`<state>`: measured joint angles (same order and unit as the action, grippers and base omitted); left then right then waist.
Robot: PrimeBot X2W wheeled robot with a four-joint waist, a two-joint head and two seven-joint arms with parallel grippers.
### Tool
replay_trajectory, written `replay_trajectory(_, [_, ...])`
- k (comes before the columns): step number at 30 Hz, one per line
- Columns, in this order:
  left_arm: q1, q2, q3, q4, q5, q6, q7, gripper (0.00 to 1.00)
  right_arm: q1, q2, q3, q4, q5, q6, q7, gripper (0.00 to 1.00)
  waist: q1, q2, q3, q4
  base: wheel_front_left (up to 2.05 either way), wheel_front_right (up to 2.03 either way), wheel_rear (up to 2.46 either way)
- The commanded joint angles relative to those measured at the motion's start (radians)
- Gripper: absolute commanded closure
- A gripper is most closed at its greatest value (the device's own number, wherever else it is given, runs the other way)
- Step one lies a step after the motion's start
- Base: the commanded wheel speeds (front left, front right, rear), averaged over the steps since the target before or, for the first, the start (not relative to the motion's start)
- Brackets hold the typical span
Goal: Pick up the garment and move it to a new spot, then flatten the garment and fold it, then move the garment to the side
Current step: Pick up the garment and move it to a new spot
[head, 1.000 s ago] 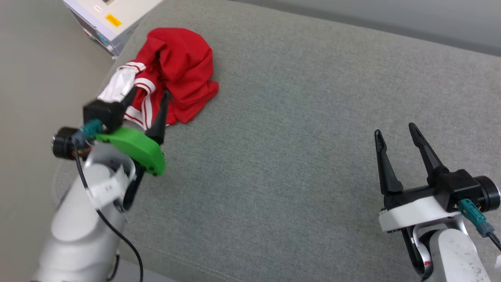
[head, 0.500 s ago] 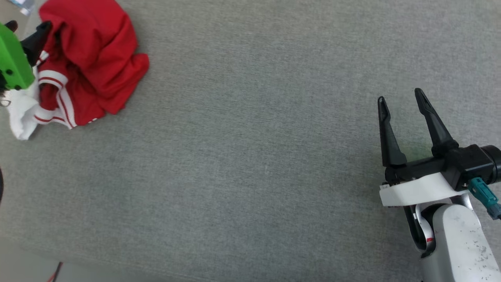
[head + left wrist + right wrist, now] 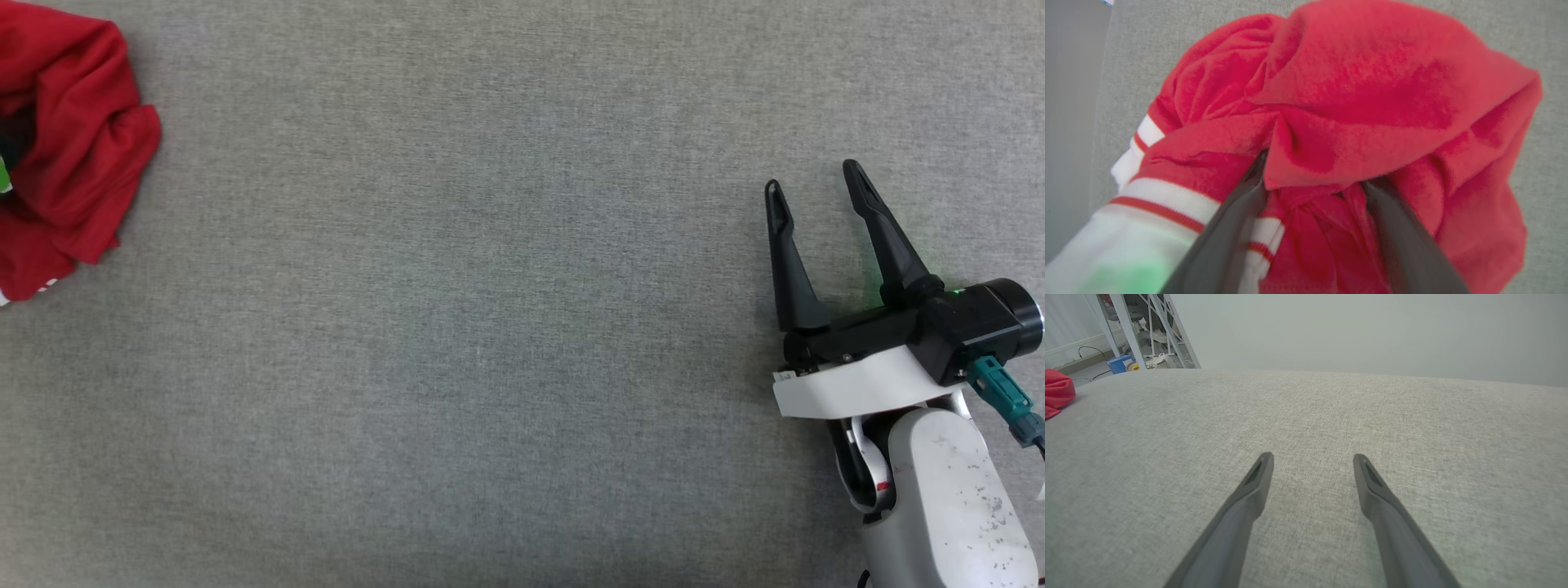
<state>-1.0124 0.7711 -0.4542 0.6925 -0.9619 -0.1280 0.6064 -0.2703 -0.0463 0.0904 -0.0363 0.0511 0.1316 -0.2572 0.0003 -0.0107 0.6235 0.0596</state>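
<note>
The garment [image 3: 65,155] is a crumpled red heap at the far left edge of the head view. In the left wrist view the garment [image 3: 1372,90] shows red folds and a white sleeve with red stripes at the lower left. My left gripper [image 3: 1316,175] is pushed into the heap with its jaws spread wide; red folds lie between the fingers [image 3: 1229,228] and cover their tips. My right gripper [image 3: 810,175] stands open at the lower right, far from the cloth, with nothing between its fingers. The right wrist view has the right gripper [image 3: 1312,457] over bare fabric and the garment [image 3: 1057,392] far to the left.
A wide grey upholstered surface [image 3: 490,327] carries everything. Its left edge [image 3: 1102,102] runs just beside the garment, with floor beyond. A metal frame and floor clutter [image 3: 1147,330] stand past the far left corner, and a pale wall [image 3: 1372,330] lies behind.
The head camera has swung right, so the garment now sits at the left edge. My left gripper has pushed from the heap's near edge into its folds. The right gripper stays open.
</note>
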Motion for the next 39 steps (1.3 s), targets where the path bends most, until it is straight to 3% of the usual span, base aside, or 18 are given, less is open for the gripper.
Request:
replay_trajectory(1, [-0.008, -0.009, -0.016, 0.019, -0.002, -0.003, 0.002, 0.0, -0.009, -0.004, -0.001, 0.003, 0.007, -0.001, -0.005, 0.0, -0.0003, 0.0107, 0.012, -0.013, 0.0, 0.0, 0.0])
replay_trajectory(2, [-0.006, -0.015, -0.02, 0.026, -0.009, -0.003, 0.003, 0.0, -0.008, -0.004, -0.001, 0.003, 0.006, -0.001, -0.005, 0.0, -0.0003, 0.0107, 0.01, -0.012, 0.0, 0.0, 0.0])
replay_trajectory(3, [-0.003, -0.024, -0.024, 0.031, -0.022, -0.003, 0.003, 0.6, -0.007, -0.004, -0.003, 0.004, 0.005, -0.001, -0.005, 0.0, -0.0003, 0.0107, 0.008, -0.011, 0.0, 0.0, 0.0])
replay_trajectory(4, [-0.001, -0.031, -0.028, 0.026, -0.034, -0.003, -0.005, 1.0, -0.005, -0.004, -0.005, 0.006, 0.004, -0.001, -0.005, 0.0, -0.0003, 0.0107, 0.005, -0.009, 0.0, 0.0, 0.0])
replay_trajectory(14, [0.007, -0.011, -0.079, -0.02, -0.058, -0.003, -0.247, 1.0, 0.011, -0.004, -0.008, 0.032, 0.008, -0.001, -0.005, 0.0, -0.0003, 0.0107, -0.097, 0.021, 0.0, 0.0, 0.0])
replay_trajectory(21, [-0.023, 0.039, -0.136, -0.089, -0.011, -0.003, -0.478, 1.0, 0.044, -0.004, -0.005, 0.065, 0.043, -0.001, -0.005, 0.0, -0.0003, 0.0107, -0.236, 0.025, 0.0, 0.0, 0.0])
replay_trajectory(27, [-0.064, 0.051, -0.208, -0.231, 0.048, -0.003, -0.69, 1.0, 0.094, -0.004, -0.023, 0.092, 0.087, -0.001, -0.005, 0.0, -0.0003, 0.0107, -0.376, 0.014, 0.0, 0.0, 0.0])
replay_trajectory(33, [-0.079, 0.039, -0.257, -0.325, 0.064, -0.003, -0.759, 1.0, 0.13, -0.004, -0.052, 0.105, 0.121, -0.001, -0.005, 0.0, -0.0003, 0.0107, -0.459, -0.018, 0.0, 0.0, 0.0])
replay_trajectory(39, [-0.083, -0.023, -0.324, -0.394, 0.079, -0.003, -0.738, 1.0, 0.143, -0.004, -0.072, 0.102, 0.142, -0.001, -0.005, 0.0, -0.0003, 0.0107, -0.496, -0.082, 0.0, 0.0, 0.0])
